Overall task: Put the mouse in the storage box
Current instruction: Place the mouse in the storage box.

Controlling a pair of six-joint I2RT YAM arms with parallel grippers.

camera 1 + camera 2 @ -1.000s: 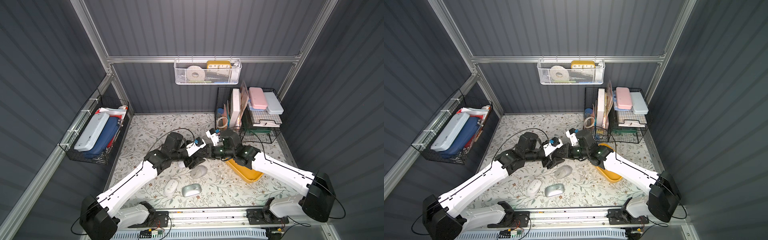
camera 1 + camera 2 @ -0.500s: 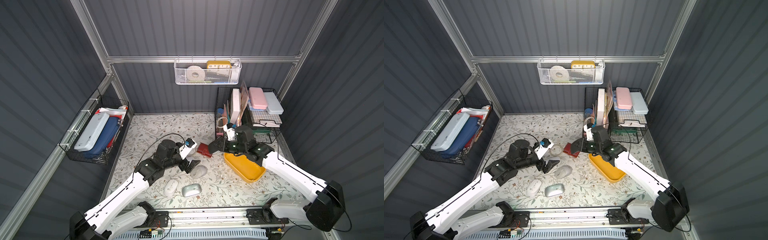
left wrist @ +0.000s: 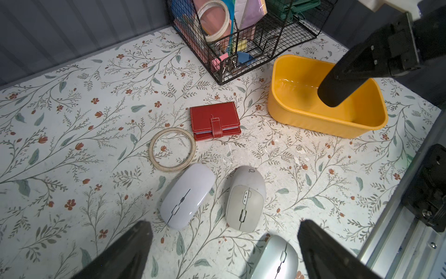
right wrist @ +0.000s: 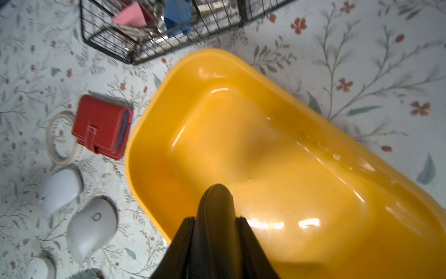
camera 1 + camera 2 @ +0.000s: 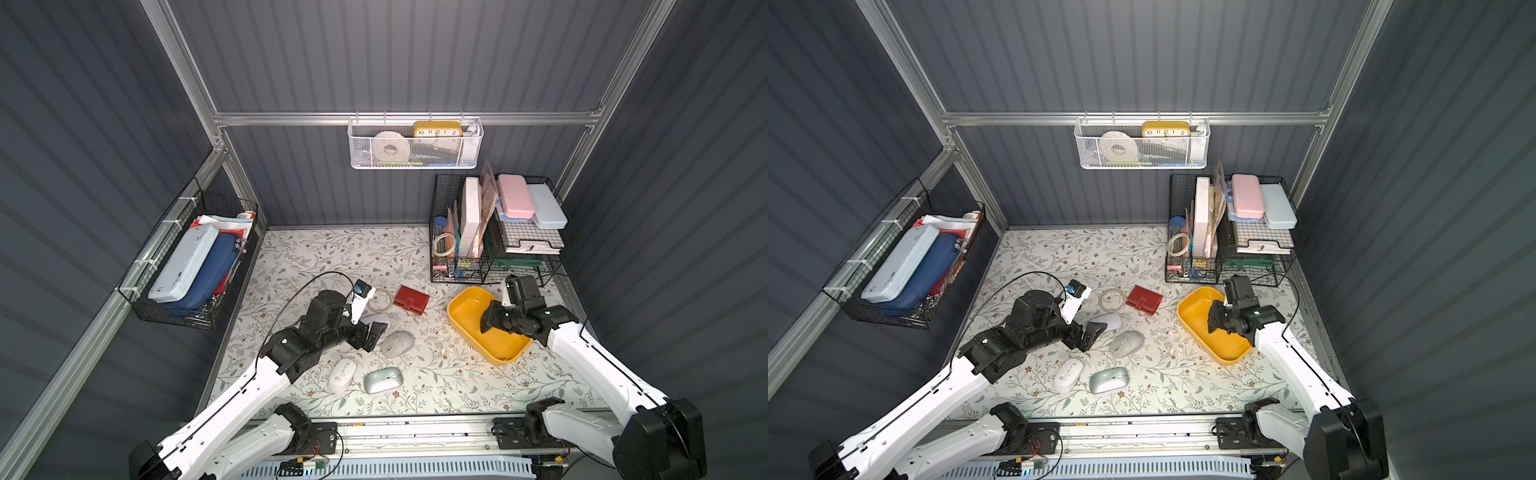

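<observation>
Left claw (image 3: 224,228): spread wide, empty, hangs well above the table by the white mouse (image 3: 187,195) and grey mouse (image 3: 246,198), apart from the yellow storage box (image 3: 313,120). Right claw (image 4: 217,193): closed on a black mouse, points down into the storage box. Silver mouse (image 3: 275,258) and small white mouse (image 5: 343,374): farther from the storage box, on the flowery table (image 5: 324,257). Red wallet (image 3: 214,120): near the storage box.
</observation>
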